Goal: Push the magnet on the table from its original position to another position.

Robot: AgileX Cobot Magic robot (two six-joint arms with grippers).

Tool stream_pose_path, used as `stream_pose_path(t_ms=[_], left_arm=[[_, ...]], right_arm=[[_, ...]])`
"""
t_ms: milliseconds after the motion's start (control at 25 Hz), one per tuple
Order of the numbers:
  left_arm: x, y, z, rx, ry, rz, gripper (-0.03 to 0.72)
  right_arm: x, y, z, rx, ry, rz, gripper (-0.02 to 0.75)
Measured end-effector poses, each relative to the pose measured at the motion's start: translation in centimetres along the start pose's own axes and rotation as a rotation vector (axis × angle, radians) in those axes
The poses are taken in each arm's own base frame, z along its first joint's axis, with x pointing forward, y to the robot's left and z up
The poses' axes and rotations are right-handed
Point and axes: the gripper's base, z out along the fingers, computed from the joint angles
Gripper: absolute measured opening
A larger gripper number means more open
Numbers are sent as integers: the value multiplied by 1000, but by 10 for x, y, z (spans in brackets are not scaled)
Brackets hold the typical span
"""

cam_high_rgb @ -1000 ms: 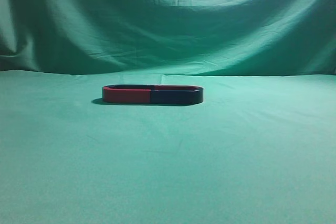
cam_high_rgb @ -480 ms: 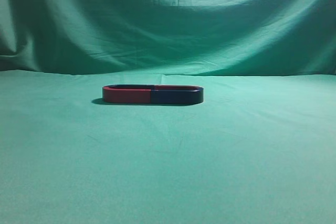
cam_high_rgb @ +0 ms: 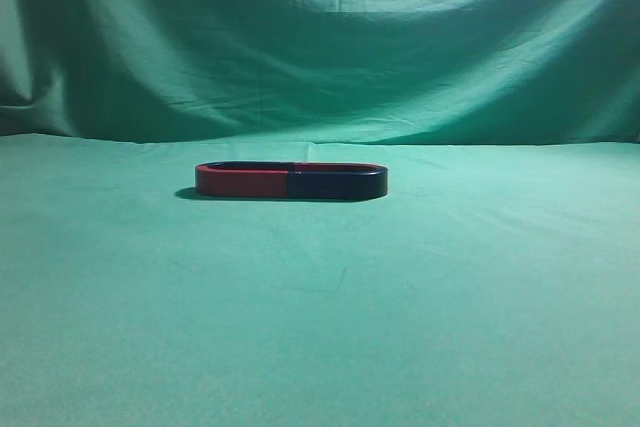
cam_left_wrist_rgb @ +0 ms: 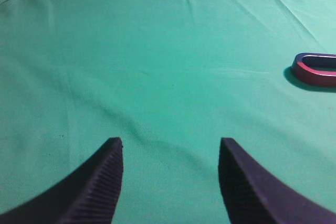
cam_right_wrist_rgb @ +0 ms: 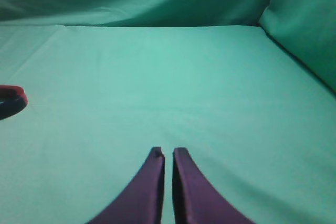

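Left pincer (cam_left_wrist_rgb: 170, 177): nearest in its wrist view, at 6 o'clock; its two dark ribbed fingers (cam_left_wrist_rgb: 100, 182) stand wide apart, nothing between them, above bare green cloth.
Right pincer (cam_right_wrist_rgb: 168, 187): at 6 o'clock in its wrist view, fingers drawn together with only a thin slit, holding nothing.
Table (cam_high_rgb: 320, 327): covered in green cloth, lightly creased.
Magnet (cam_high_rgb: 290, 181): flat oval ring lying on the table, red on the left half, dark on the right; at 2 o'clock from the left pincer, at 9 o'clock from the right pincer, well apart from both.
Backdrop (cam_high_rgb: 320, 37): draped green cloth, farthest back.
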Motion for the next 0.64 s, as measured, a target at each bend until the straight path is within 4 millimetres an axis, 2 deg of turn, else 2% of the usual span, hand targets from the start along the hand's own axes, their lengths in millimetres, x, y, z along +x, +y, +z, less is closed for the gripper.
stream_pose_path(t_ms=[80,120,640], left_arm=[[0,0,0,0,0,0,372],[0,0,0,0,0,0,372],[0,0,0,0,0,0,372]], right_arm=[[3,0,0,-3,28,2,0],[4,0,0,-5,46,2,476],[8,1,0,-8,77,5,476]])
